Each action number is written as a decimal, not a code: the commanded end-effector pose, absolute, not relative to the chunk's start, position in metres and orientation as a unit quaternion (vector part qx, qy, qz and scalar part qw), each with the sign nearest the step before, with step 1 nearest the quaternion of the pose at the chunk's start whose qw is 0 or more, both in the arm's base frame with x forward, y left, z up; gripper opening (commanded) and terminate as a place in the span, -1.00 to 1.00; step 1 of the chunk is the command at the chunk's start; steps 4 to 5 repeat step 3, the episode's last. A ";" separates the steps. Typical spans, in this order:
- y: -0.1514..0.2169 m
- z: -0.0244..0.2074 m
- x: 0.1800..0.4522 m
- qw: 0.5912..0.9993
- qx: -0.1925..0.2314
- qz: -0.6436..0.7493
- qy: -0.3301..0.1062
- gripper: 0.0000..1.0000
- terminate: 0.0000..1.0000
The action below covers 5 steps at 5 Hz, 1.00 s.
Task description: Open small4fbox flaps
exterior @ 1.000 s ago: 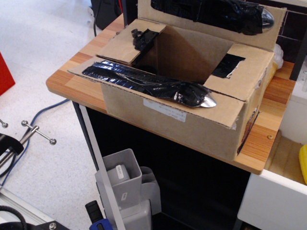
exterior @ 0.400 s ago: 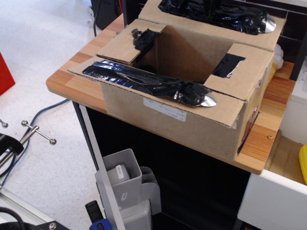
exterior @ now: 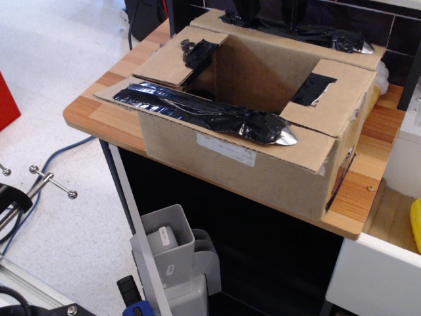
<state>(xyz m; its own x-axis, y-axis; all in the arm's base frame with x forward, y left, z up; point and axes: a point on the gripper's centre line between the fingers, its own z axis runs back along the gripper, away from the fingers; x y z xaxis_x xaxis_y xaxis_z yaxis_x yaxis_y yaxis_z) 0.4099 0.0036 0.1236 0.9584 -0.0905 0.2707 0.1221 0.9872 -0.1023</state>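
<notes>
The small4fbox [exterior: 263, 181] is a brown carton on a wooden table [exterior: 99, 115], with a white label strip [exterior: 225, 150] on its near long side. Its top is open. The near long flap [exterior: 197, 113] lies outward with crinkled black tape on it. The left short flap [exterior: 172, 60] and the right short flap [exterior: 342, 89] lie about level, turned outward. The far long flap [exterior: 296, 34] is folded back low behind the box. Two dark upright shapes [exterior: 293, 12] stand over it at the top edge. They may be my gripper's fingers, but I cannot tell.
A grey plastic bin [exterior: 164, 243] stands on the floor below the table's front. A white cabinet [exterior: 375, 276] with a yellow object [exterior: 416, 224] is at the right. A red object [exterior: 5, 102] and a blue cable [exterior: 62, 153] are on the left.
The far long flap has swung from upright down and backward, away from the opening. The other three flaps and the box have not moved.
</notes>
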 end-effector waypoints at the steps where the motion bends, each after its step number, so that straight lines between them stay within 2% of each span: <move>1: 0.000 0.126 0.411 0.985 -0.072 -0.054 -0.147 1.00 -1.00; 2: -0.001 0.123 0.410 0.984 -0.069 -0.056 -0.154 1.00 -1.00; 3: -0.003 0.125 0.409 0.984 -0.072 -0.056 -0.155 1.00 1.00; 5: -0.003 0.125 0.409 0.984 -0.072 -0.056 -0.155 1.00 1.00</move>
